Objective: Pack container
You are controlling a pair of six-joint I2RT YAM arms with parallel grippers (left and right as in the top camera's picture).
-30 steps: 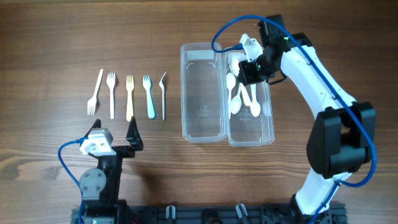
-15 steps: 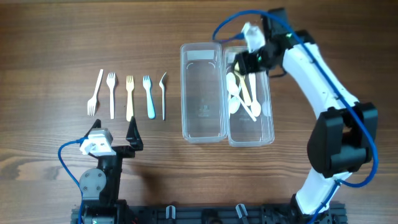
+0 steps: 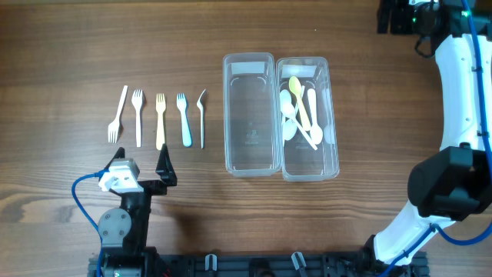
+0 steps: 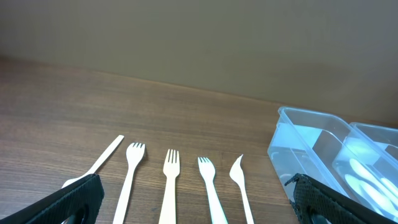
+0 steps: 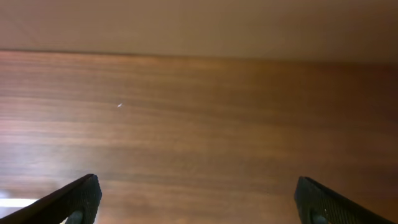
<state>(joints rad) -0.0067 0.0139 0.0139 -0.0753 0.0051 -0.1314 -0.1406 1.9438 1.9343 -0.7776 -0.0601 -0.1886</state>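
Observation:
Two clear containers stand side by side. The left container is empty; the right container holds a yellow spoon and white spoons. Several forks lie in a row to the left, and the left wrist view shows these forks too. My left gripper sits open just below them, nothing between its fingers. My right gripper is open and empty at the far right corner, over bare wood.
The left wrist view catches the far left corner of the clear containers at right. My right arm runs down the right edge of the table. The left arm's base stands at the front left.
My right gripper opened and let the yellow spoon drop into the right container, then swung away to the far right corner. The left arm has not moved.

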